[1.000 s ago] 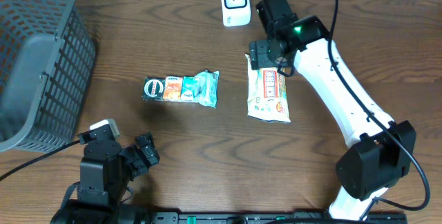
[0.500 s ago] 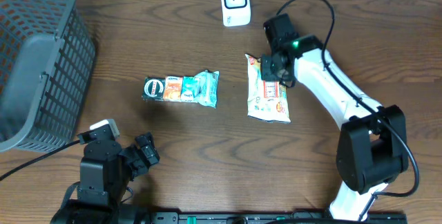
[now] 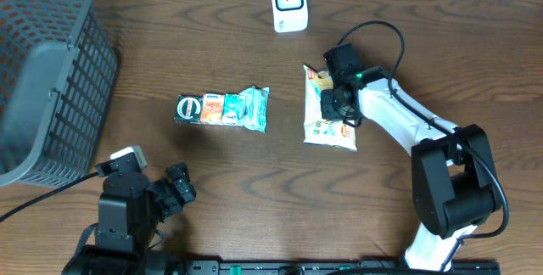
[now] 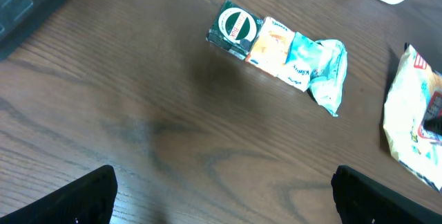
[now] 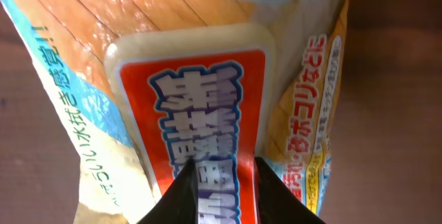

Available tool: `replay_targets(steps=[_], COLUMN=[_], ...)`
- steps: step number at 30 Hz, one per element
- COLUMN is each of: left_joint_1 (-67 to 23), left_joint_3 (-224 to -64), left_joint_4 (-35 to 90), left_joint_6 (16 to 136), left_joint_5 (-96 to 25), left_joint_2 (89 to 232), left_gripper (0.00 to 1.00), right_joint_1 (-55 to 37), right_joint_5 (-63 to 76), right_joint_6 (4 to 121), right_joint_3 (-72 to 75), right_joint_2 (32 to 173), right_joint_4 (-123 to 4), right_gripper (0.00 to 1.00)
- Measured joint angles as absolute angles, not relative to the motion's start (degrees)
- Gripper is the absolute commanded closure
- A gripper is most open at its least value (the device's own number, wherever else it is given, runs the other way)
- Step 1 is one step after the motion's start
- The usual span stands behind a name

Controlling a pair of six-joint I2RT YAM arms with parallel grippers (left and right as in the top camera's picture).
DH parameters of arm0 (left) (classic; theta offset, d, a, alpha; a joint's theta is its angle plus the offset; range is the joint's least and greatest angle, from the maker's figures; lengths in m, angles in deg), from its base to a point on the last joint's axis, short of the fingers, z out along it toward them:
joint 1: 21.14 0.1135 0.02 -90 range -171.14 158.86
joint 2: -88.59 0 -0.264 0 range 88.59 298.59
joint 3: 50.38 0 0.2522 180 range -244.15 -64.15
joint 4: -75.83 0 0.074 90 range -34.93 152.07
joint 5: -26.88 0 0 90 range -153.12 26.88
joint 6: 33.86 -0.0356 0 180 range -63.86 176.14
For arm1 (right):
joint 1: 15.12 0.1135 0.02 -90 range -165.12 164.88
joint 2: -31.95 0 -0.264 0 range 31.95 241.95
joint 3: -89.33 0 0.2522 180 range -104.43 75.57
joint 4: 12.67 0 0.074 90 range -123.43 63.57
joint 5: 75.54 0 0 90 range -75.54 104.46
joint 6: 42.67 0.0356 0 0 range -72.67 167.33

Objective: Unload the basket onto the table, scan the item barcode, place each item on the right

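On the table [image 3: 212, 190], right of centre, the packet of cleaning wipes lay flat; it looked light, soft and crinkly, best taken by a fold of film. My right gripper [image 3: 339, 101] was pinched onto it at the red label [image 5: 200, 106], whose Japanese lettering I could not read.

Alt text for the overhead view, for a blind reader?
The right hand pinches a packet of cleaning wipes on a wooden table. A smaller wrapped item lies beside it, a white scanner at the far edge.
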State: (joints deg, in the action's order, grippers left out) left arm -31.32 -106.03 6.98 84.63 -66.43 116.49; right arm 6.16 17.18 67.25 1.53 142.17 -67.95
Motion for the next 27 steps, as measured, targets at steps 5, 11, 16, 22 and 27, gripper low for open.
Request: replay_targets(steps=[5,11,16,22,27], left_joint_1=[-31.32,-31.32,-31.32,-31.32,-31.34], left_joint_3=[-106.03,-106.03,-106.03,-106.03,-106.03], left_joint_4=[7.03,6.96,6.96,6.96,6.94], left_joint_6=[84.63,84.63,84.63,84.63,84.63], left_joint_5=[-66.45,-66.43,-66.43,-66.41,-66.43], left_joint_2=[116.46,116.46,116.46,116.46,116.44], left_gripper=[0.03,0.02,0.03,0.02,0.03], right_joint_1=[6.16,6.18,6.51,6.88,6.88], right_joint_5=[16.96,16.72,16.76,16.04,13.05], right_joint_6=[67.16,66.68,66.35,66.38,66.4], right_joint_3=[-4.46,-15.32,-14.88,-6.97,1.12], right_joint_2=[142.19,142.15,142.15,142.15,142.1], right_joint_4=[-77.72,-84.21,-87.79,-84.86,-77.28], right_gripper=[0.6,0.35,0.28,0.5,0.51])
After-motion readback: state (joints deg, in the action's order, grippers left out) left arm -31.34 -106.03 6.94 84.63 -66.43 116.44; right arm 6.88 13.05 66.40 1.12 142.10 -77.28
